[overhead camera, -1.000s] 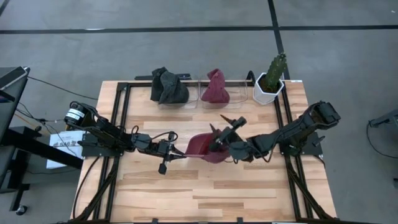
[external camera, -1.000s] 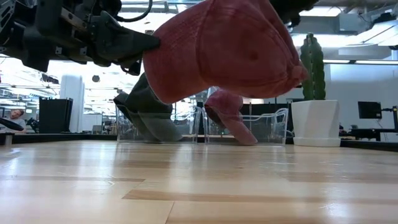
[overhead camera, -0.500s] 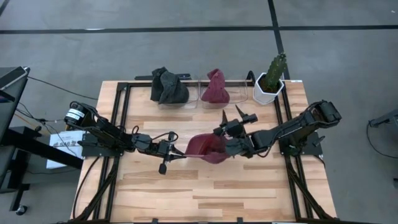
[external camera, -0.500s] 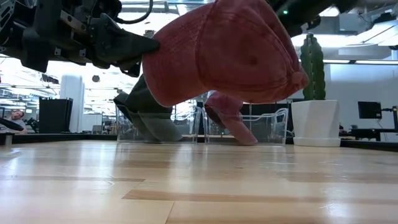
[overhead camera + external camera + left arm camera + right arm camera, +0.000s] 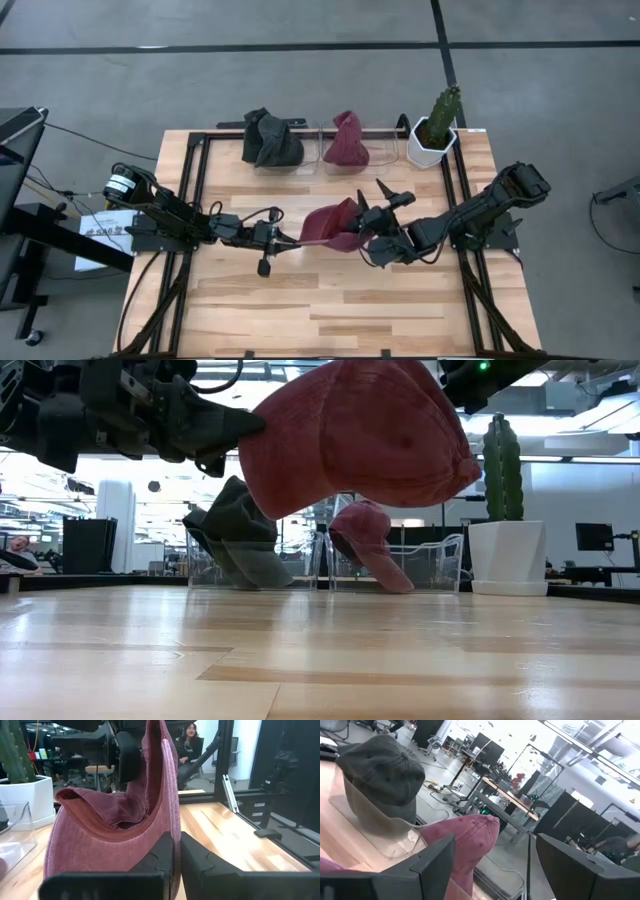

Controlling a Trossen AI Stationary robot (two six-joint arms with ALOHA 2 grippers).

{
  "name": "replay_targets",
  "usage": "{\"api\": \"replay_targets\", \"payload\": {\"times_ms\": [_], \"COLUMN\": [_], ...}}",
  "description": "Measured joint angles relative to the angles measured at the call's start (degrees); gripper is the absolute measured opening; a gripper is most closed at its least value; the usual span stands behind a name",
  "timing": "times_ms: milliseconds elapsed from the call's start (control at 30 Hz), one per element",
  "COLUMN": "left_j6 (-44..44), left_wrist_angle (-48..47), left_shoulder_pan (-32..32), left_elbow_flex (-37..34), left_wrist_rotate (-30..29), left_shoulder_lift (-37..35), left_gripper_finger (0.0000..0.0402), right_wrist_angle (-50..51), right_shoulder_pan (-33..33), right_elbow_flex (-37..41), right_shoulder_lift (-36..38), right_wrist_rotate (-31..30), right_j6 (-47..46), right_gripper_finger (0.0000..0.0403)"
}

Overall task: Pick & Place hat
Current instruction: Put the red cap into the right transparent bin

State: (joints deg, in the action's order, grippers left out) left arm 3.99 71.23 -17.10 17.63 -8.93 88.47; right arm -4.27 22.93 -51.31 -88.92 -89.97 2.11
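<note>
My left gripper is shut on a maroon corduroy hat over the middle of the table. The low view shows this hat well above the wood. My right gripper is open and stands just right of the hat and above it. Through its wrist view I see the far maroon hat between its spread fingers. Whether a finger brushes the cloth, I cannot tell. At the far edge a dark grey hat and a second maroon hat sit in clear bins. My left gripper pinches the hat's edge at its left end between both fingers. It comes in level from the table's left side. The hat is lifted clear of the table and reaches out rightward beyond the fingertips, its crown sagging below them.
A cactus in a white pot stands at the far right corner, beside the bins. Black frame rails run along the left and right sides. Bare wood lies on the near side. A person sits in the room beyond the table.
My right gripper has drawn back from above the hat toward the table's right edge and has turned about. The hat has stayed lifted in my left gripper, shifting a little toward the far edge, and its right part now stands higher.
</note>
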Motion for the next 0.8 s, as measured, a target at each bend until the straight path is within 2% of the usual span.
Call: {"api": "replay_targets", "payload": {"times_ms": [133, 367, 633, 800], "left_j6": [0.0, -0.4, -0.5, -0.2], "left_wrist_angle": [0.8, 3.3, 5.0, 4.0], "left_shoulder_pan": [0.0, 0.0, 0.0, 0.0], "left_elbow_flex": [0.0, 0.0, 0.3, 0.3], "left_wrist_rotate": [0.0, 2.1, 4.9, 5.2], "left_shoulder_lift": [0.0, 0.0, 0.0, 0.0], "left_gripper_finger": [0.0014, 0.0014, 0.0014, 0.0014], "right_wrist_angle": [0.0, -0.1, -1.3, -1.3], "right_shoulder_pan": [0.3, -0.6, -1.4, -1.4], "right_elbow_flex": [0.0, 0.0, 0.0, 0.0], "right_shoulder_lift": [0.0, 0.0, 0.0, 0.0], "right_wrist_rotate": [3.5, 25.1, 39.5, 52.8], "right_j6": [-2.3, -2.8, -3.8, -3.8], "right_gripper_finger": [0.0270, 0.0270, 0.0270, 0.0270]}}
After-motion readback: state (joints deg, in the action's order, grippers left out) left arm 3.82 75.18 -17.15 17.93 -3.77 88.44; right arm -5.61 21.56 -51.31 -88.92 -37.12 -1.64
